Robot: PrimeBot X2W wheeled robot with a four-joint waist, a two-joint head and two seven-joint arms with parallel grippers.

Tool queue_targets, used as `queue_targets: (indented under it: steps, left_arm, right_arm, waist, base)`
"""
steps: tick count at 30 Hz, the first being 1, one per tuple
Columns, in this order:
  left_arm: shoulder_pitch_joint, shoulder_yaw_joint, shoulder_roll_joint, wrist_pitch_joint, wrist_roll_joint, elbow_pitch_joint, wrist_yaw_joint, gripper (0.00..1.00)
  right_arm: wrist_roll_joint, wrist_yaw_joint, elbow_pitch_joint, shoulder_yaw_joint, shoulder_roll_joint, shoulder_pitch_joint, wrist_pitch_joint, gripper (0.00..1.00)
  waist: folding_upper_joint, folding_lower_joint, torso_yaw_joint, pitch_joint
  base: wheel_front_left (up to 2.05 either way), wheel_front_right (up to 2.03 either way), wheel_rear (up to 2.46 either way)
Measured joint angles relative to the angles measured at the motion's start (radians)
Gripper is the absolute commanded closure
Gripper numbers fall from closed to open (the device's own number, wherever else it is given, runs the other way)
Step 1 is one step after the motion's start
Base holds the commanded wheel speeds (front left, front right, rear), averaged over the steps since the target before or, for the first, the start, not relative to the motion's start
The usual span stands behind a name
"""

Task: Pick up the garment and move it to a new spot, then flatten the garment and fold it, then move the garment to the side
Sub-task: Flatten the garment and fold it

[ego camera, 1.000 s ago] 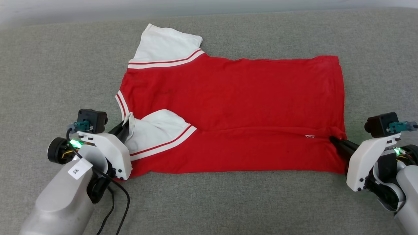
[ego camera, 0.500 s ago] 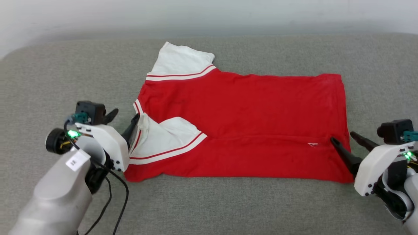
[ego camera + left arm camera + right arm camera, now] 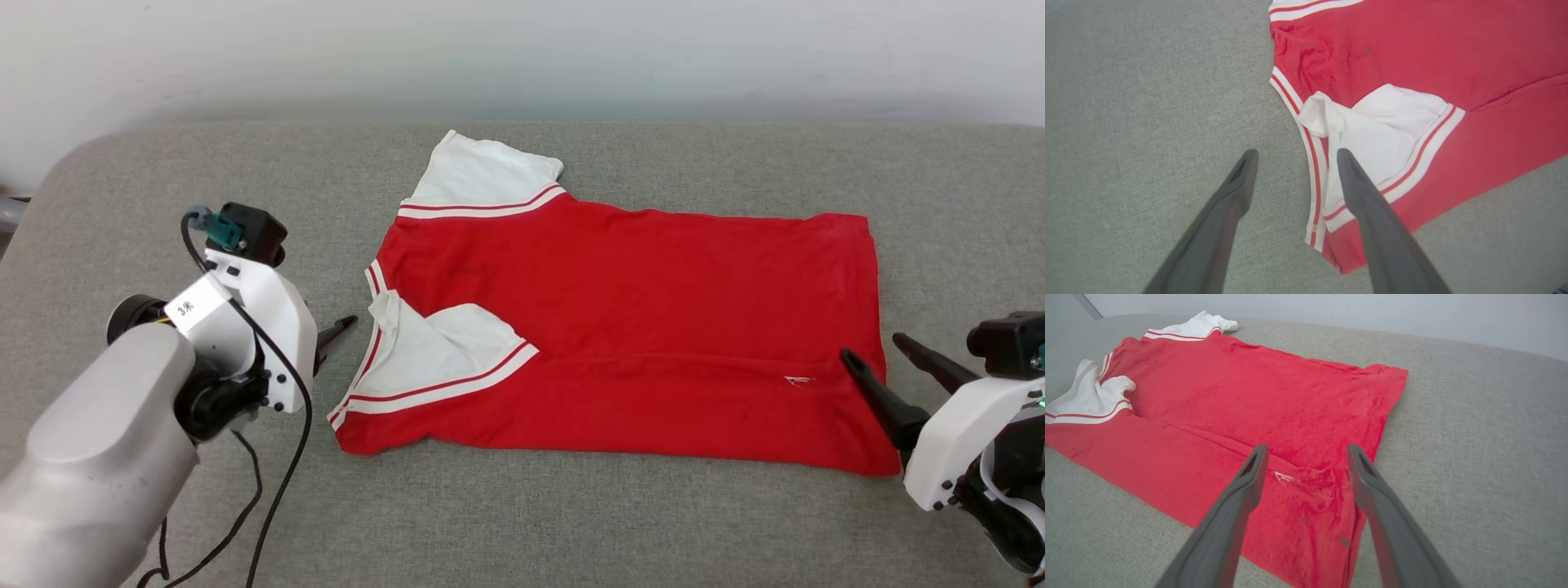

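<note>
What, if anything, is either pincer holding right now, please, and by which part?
Nothing is held. The left pincer and the right pincer both stand open, gripping no part of the garment.

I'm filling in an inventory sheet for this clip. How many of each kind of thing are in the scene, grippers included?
Jersey: 1
Grippers: 2, the left gripper and the right gripper, both open
Grey table: 1
Total: 4
</note>
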Motion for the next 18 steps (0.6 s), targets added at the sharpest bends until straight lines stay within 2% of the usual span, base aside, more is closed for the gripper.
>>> queue_targets:
  steps: [5, 10, 18]
  left_arm:
    - [-0.018, -0.041, 0.031, 0.160, -0.048, -0.021, 0.000, 0.00]
    - [-0.021, -0.096, 0.035, 0.274, -0.069, -0.031, 0.000, 0.00]
    - [0.020, -0.141, 0.045, 0.314, -0.112, -0.005, 0.000, 0.00]
  right_arm:
    - [-0.015, 0.000, -0.041, -0.026, 0.018, 0.027, 0.041, 0.00]
    - [-0.023, 0.000, -0.066, -0.040, 0.027, 0.040, 0.077, 0.00]
    - [-0.024, 0.000, -0.080, -0.034, 0.051, 0.037, 0.105, 0.00]
  waist:
    - [0.0000, 0.0000, -0.005, -0.001]
    - [0.0000, 0.0000, -0.014, 0.007]
    - [0.0000, 0.0000, -0.045, 0.035]
  base:
    - [0.00, 0.00, 0.00]
    - [0.00, 0.00, 0.00]
    - [0.00, 0.00, 0.00]
